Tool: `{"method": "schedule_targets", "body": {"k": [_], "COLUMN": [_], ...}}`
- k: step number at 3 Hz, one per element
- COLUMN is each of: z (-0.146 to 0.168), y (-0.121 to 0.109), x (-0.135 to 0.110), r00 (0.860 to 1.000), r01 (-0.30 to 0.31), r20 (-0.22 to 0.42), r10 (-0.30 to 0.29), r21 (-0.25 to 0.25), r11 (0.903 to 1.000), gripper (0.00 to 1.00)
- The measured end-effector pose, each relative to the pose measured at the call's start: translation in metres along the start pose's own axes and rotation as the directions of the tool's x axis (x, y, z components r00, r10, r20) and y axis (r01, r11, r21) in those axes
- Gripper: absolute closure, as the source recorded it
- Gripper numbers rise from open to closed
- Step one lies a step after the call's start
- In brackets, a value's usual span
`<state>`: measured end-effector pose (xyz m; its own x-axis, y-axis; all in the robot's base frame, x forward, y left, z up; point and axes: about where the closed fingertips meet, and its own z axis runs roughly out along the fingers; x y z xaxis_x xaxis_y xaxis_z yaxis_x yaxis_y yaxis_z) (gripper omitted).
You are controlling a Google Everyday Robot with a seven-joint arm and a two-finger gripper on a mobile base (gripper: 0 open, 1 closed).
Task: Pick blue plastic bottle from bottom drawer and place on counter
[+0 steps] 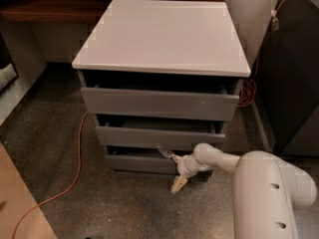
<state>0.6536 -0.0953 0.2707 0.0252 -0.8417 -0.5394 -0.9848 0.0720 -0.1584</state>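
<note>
Low against the cabinet front, my gripper [172,169] sits at the right part of the bottom drawer [134,162]. Its fingers are spread wide, one at the drawer's top edge, one toward the floor. Blue plastic bottle: hidden from view. The counter [164,34] is above.

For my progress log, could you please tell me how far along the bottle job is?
Done: nothing visible; the counter holds no bottle. In hand: the gripper is at the bottom drawer's front. Left: lifting out the unseen bottle, placing it up there.
</note>
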Motion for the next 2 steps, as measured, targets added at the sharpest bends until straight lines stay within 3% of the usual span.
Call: {"method": "schedule_targets", "body": {"k": [2], "z": [0.021], "y": [-0.027], "x": [0.032], "r00": [0.999], "r01": [-0.025], "r20": [-0.023], "r10": [0.026], "r21": [0.020], "r11": [0.9995], "gripper": [0.00]}}
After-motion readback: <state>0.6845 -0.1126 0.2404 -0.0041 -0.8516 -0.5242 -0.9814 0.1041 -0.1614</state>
